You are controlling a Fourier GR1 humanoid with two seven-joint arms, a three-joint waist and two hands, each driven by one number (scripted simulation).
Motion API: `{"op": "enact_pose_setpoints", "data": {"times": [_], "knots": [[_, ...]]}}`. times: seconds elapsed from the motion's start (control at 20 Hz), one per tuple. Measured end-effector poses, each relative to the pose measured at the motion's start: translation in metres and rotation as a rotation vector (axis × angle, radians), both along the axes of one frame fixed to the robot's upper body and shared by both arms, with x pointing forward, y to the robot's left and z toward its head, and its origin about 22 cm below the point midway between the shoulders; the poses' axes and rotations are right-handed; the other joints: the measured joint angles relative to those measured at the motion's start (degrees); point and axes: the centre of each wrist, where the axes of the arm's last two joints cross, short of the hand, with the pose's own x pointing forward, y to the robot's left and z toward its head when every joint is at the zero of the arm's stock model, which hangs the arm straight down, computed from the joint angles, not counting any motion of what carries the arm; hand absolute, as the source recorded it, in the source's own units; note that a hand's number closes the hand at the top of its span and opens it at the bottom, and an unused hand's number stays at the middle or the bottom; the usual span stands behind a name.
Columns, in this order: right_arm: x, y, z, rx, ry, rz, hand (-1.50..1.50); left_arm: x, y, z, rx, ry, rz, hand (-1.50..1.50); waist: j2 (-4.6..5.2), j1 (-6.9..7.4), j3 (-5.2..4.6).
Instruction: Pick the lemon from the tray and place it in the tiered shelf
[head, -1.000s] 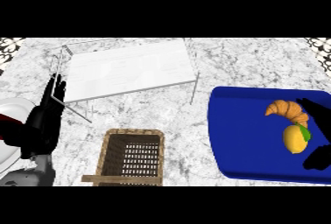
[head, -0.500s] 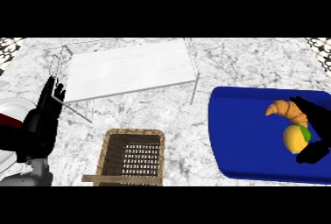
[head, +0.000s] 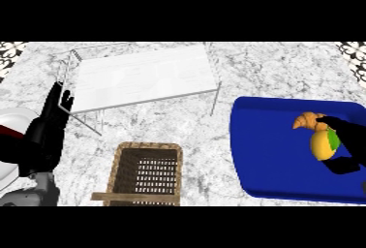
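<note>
**Two Hands in View, One Curling Around the Lemon**

Two black hands are showing over the marble counter (head: 271, 72). At the view's right, the right hand (head: 349, 145) is reaching in over the blue tray (head: 268, 145), and its fingers (head: 330, 119) and thumb are curling around the lemon (head: 322, 145), one part arching over the fruit's top and another wrapping under its lower end. The lemon is yellow with a green patch on its right side, and it is sitting in the tray's right half; whether it is resting on the tray floor or lifted off it cannot be told from this angle. Just above the lemon, a croissant (head: 307, 121) is lying in the tray, close to or touching both the fruit and the hand's upper fingers.

At the view's left edge, the left hand (head: 53, 109) is resting with its fingers straight and pointing up, holding nothing.

Beyond it, the tiered shelf (head: 143, 77) is standing near the counter's upper left, its pale flat top sitting on thin metal legs, well apart from the tray. Between the shelf and the lower edge, a brown woven basket (head: 146, 177) is sitting open on the counter, left of the tray.
</note>
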Motion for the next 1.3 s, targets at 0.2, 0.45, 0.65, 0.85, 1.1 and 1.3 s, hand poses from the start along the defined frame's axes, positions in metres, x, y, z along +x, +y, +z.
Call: {"op": "enact_pose_setpoints", "data": {"times": [0.2,0.45,0.65,0.85,1.1,1.3], "knots": [[-0.004,0.004,-0.006,-0.051,-0.053,0.041,1.50,0.001,0.002,-0.003,0.003,0.003,0.002,0.00,-0.11,-0.18,-0.15],[-0.003,0.058,-0.012,-0.081,-0.111,0.083,1.50,-0.003,-0.001,0.002,0.002,0.005,-0.002,0.00,-0.50,-0.24,-0.62],[-0.010,0.159,-0.020,-0.005,-0.117,0.185,1.50,0.000,-0.007,0.003,0.002,0.003,-0.033,0.00,-0.64,1.75,-1.13],[-0.028,0.244,-0.014,0.100,-0.110,0.238,1.50,0.004,-0.013,0.003,0.001,-0.001,-0.052,0.00,-0.09,2.80,-0.38],[-0.062,0.314,0.014,0.221,-0.145,0.272,1.50,0.007,-0.017,0.003,0.002,0.002,-0.061,0.00,0.13,3.27,0.24],[-0.083,0.338,0.049,0.376,-0.259,0.231,1.50,0.008,-0.015,0.003,0.003,0.004,-0.054,0.00,-0.01,3.16,0.37]]}}
